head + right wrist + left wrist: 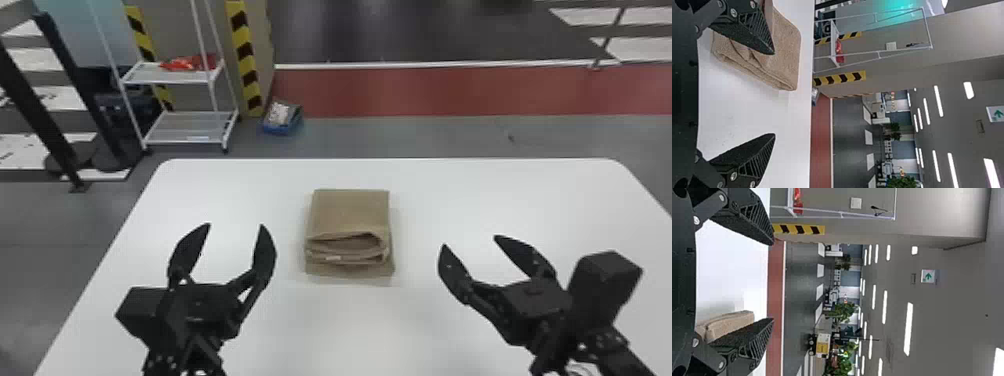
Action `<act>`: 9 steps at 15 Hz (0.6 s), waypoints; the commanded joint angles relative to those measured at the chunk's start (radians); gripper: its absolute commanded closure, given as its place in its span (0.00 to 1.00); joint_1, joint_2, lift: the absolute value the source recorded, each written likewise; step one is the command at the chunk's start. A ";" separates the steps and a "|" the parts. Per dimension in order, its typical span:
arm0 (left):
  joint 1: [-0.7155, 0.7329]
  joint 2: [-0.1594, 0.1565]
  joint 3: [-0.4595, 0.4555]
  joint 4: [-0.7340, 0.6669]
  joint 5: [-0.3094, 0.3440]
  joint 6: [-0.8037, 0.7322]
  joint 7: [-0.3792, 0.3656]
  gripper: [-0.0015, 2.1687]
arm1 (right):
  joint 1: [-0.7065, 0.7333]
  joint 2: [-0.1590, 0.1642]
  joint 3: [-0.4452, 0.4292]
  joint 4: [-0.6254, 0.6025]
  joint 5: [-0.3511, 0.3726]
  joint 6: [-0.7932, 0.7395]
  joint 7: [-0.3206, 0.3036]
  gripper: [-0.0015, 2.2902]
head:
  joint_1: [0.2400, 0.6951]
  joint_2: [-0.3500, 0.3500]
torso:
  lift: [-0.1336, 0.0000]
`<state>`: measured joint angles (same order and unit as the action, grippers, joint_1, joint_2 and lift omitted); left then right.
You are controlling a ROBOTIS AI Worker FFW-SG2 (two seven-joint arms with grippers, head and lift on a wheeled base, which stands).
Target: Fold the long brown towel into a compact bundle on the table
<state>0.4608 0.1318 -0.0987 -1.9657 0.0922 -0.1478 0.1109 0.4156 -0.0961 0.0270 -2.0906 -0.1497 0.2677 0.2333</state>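
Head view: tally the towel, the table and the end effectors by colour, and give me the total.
Brown: 1 (towel)
White: 1 (table)
Black: 2 (left end effector, right end effector)
Total: 4

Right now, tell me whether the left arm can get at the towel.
Likely yes: the left gripper is open, with nothing between its fingers, and only bare table lies between it and the folded towel.

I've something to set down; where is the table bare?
The table is bare beyond the right gripper, toward the far right corner, and beyond the left gripper, toward the far left. It's tighter around the towel, between both grippers.
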 commanded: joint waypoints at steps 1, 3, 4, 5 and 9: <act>0.050 -0.006 0.037 -0.050 0.001 0.012 0.000 0.01 | 0.091 -0.001 -0.007 -0.040 0.002 -0.090 -0.020 0.02 | 1.00 0.58 | 0.18; 0.081 -0.017 0.054 -0.090 0.000 0.043 0.000 0.02 | 0.135 0.001 -0.009 -0.075 0.010 -0.121 -0.040 0.02 | 1.00 0.60 | 0.18; 0.091 -0.021 0.057 -0.113 -0.005 0.070 0.000 0.02 | 0.147 0.001 -0.018 -0.080 0.012 -0.155 -0.038 0.01 | 1.00 0.60 | 0.18; 0.101 -0.021 0.057 -0.124 -0.011 0.067 0.001 0.02 | 0.158 -0.001 -0.024 -0.085 0.016 -0.182 -0.037 0.01 | 1.00 0.60 | 0.18; 0.130 -0.023 0.063 -0.137 -0.032 0.067 0.019 0.02 | 0.220 -0.004 -0.062 -0.109 -0.005 -0.256 -0.038 0.02 | 1.00 0.59 | 0.18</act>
<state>0.5798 0.1089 -0.0433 -2.0976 0.0630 -0.0805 0.1304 0.6161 -0.0989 -0.0220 -2.1928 -0.1426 0.0257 0.1961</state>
